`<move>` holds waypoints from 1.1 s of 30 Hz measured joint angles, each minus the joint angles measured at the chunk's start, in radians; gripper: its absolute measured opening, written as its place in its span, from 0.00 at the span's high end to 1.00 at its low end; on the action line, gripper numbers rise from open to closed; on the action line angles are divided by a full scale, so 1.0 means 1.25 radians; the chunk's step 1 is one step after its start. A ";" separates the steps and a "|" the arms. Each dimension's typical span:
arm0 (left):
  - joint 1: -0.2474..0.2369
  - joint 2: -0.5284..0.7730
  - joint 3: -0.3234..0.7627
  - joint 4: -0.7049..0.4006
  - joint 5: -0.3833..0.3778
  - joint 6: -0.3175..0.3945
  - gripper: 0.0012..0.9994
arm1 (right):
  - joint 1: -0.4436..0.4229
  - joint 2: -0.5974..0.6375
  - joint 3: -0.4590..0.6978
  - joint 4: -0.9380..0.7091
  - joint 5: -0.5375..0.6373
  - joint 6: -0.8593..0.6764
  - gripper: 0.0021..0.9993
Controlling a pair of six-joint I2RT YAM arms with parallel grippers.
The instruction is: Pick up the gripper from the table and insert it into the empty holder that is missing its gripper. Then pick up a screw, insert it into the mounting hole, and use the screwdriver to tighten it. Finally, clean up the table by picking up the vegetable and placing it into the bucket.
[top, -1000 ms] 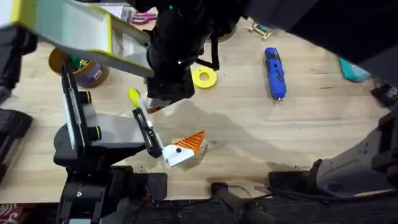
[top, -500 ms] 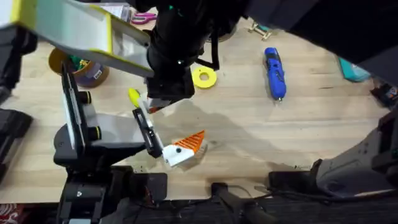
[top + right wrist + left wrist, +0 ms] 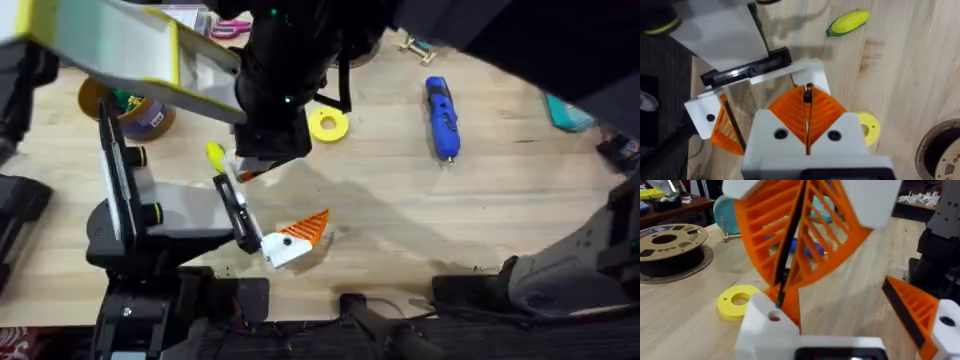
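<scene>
**A:** Where is the screw?

**B:** There is a small dark thing at the very tips of the right gripper, and I take that for it. Those orange fingers are pressed together on it. It hangs just above the holder, the white block at the tip of the left arm.

**A:** Is it in the mounting hole yet?

**B:** No. In the left wrist view the dark tip sits just beside the hole and a little above it, not yet entered.

**A:** What about the gripper itself, the loose wedge?

**B:** An orange piece stands right behind the hole. It looks seated in the holder, but the right arm's fingers hide most of it, so I cannot say for sure.

**A:** And the left gripper?

**B:** Its fingers stand apart and hold nothing. It is low over the counter, offering up the holder.

**A:** So we are at the screw step?

**B:** That is my reading. The next move calls for a small shift to line the tip up with the hole. After that comes a straight push in, then letting go without knocking the screw askew.

**A:** And the rest?

**B:** The screwdriver lies well apart on the counter. The vegetable lies near the bucket, not in it.
</scene>
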 joint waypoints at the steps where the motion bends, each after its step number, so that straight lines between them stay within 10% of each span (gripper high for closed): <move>1: 0.000 0.000 0.000 0.000 0.000 0.000 0.01 | 0.000 0.000 0.000 0.001 0.000 0.000 1.00; 33: 0.000 0.000 0.000 0.000 0.000 0.000 0.01 | 0.000 0.020 0.000 0.001 0.016 0.000 1.00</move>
